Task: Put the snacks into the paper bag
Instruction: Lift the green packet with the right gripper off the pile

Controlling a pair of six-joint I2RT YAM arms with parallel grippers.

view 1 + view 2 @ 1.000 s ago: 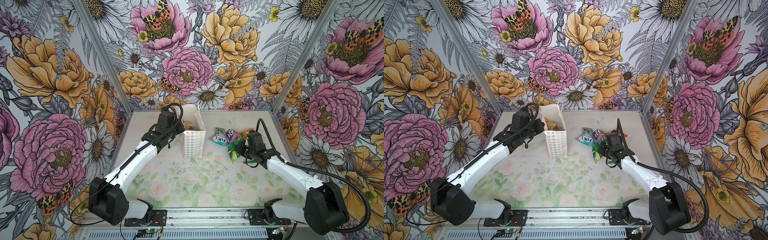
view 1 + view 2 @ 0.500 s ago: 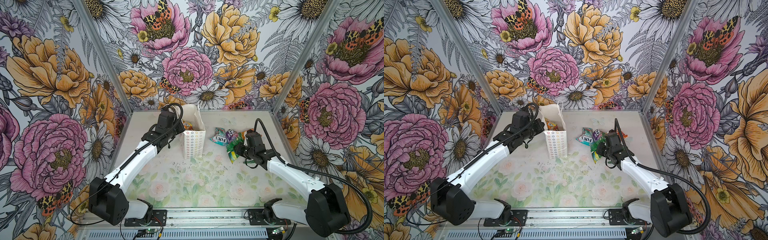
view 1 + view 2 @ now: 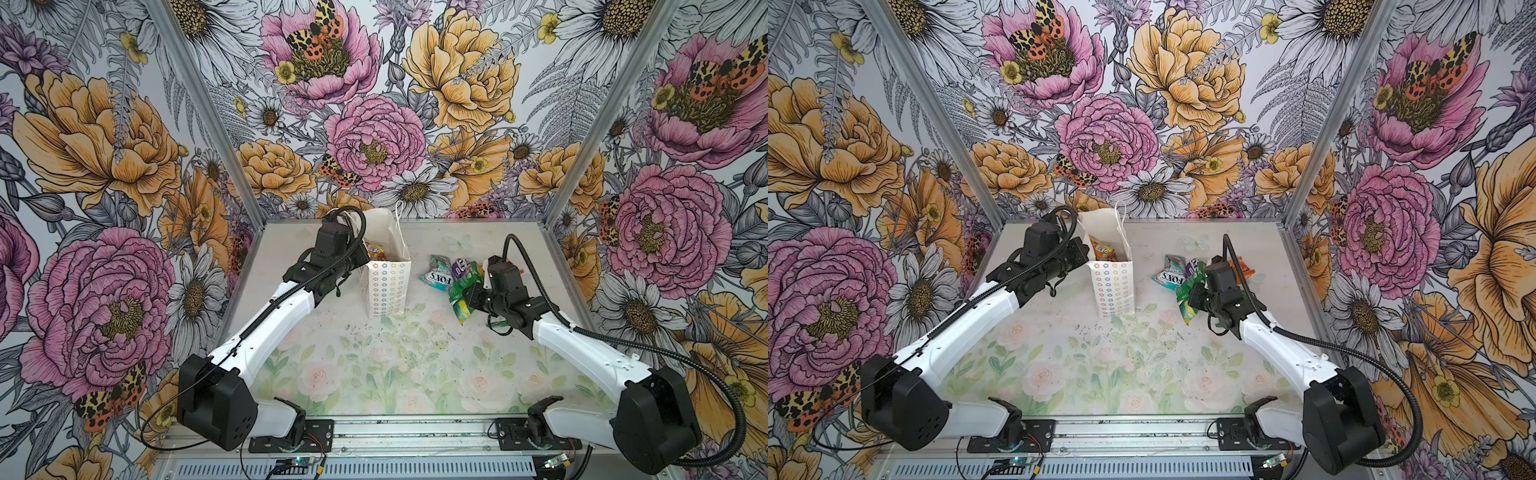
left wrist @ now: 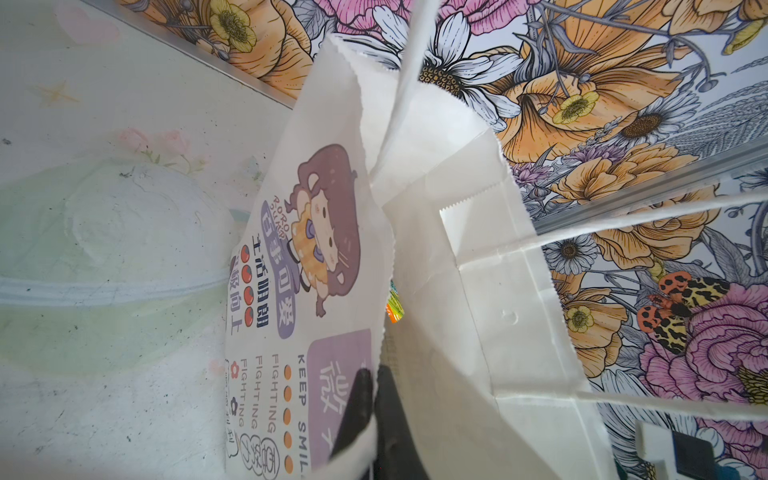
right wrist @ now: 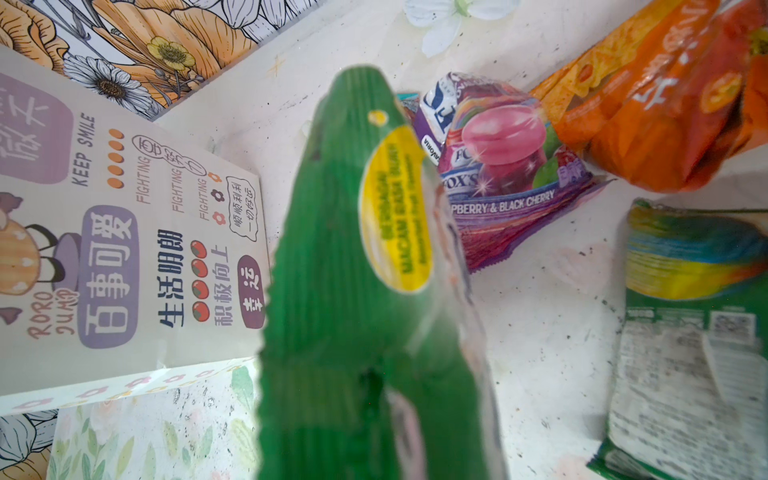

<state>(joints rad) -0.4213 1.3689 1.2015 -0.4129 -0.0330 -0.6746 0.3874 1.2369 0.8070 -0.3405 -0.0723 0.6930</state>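
Note:
The white paper bag (image 3: pixel 386 286) (image 3: pixel 1113 291) stands upright at the back centre-left. My left gripper (image 3: pixel 360 259) (image 4: pixel 372 374) is shut on its printed left wall (image 4: pixel 316 257), holding the mouth open. An orange snack (image 3: pixel 1102 251) (image 4: pixel 392 309) lies inside. My right gripper (image 3: pixel 468 293) (image 3: pixel 1196 297) is shut on a green snack packet (image 3: pixel 463 280) (image 5: pixel 345 270), which hides its fingers in the right wrist view. On the table around it lie a teal FOX'S packet (image 3: pixel 436 274), a purple one (image 5: pixel 498 166), an orange one (image 5: pixel 665 104) and a green rainbow one (image 5: pixel 685 353).
The loose snacks lie to the right of the bag, near the back wall. The bag's thin cord handles (image 4: pixel 623 216) stick up above its rim. Flowered walls (image 3: pixel 374 124) close in the table on three sides.
My right gripper has moved slightly left and up with the green packet, away from the other snacks. The left arm and the bag have not moved.

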